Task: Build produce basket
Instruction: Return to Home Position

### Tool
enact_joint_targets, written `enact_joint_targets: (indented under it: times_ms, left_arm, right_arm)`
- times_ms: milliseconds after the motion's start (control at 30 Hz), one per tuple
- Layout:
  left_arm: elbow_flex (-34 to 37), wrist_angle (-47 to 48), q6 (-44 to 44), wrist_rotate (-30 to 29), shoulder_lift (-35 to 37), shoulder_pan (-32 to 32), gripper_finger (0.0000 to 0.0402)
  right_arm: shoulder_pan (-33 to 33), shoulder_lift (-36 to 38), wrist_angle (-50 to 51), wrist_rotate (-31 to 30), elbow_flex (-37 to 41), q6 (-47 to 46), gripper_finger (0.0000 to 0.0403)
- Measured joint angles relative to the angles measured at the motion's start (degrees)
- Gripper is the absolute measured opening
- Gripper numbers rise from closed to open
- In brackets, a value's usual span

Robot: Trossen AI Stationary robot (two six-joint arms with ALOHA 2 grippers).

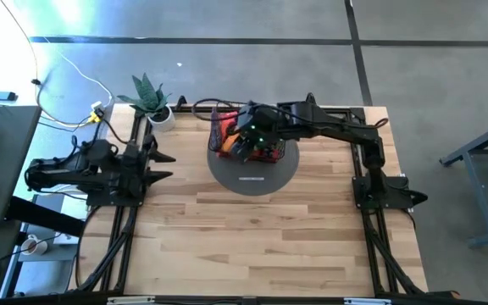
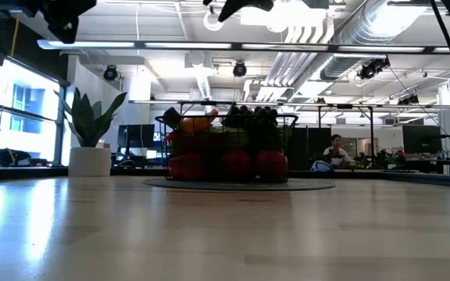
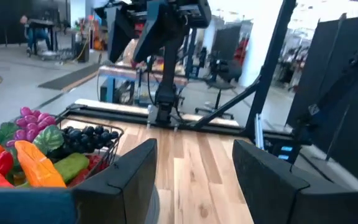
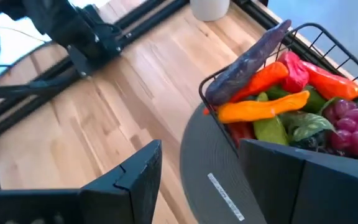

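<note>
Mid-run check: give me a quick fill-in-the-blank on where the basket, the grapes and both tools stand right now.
The basket stands on a grey round ___. The purple grapes lie ___ the basket. The right tool hangs over the basket, fingers ___. The left tool waits, open, at the table's left edge, near the potted ___.
Missing: disc; inside; open; plant.

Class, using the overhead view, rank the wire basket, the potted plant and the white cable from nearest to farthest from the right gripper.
1. The wire basket, directly beneath the right gripper, at the far middle of the table.
2. The potted plant, at the table's far left corner.
3. The white cable, on the floor beyond that corner, farther left.
</note>
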State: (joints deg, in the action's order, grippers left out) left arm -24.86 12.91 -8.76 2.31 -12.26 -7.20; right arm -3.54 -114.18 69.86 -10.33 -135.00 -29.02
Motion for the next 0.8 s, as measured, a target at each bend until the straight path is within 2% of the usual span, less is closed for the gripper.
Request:
enact_joint_targets:
  times_ms: [300, 433, 633, 800]
  left_arm:
    - [7.8, -0.1, -2.1, -1.2, 12.1, 0.2, 0.02]
    - [11.0, -0.8, -2.6, -0.9, 12.0, 0.2, 0.02]
    - [16.2, -8.6, -2.2, -1.6, 12.1, 0.2, 0.02]
    - [21.2, -12.6, -5.9, -1.7, 12.0, 0.2, 0.02]
  right_arm:
    - [2.9, 3.1, -3.9, -0.3, 0.0, -1.0, 0.0197]
    - [3.0, 4.6, -4.3, -2.9, 0.1, -0.5, 0.0197]
    - [2.5, 10.0, -4.4, -4.5, 0.0, 4.9, 0.0197]
    - [2.4, 16.2, -2.5, -11.6, 0.0, 10.1, 0.0197]
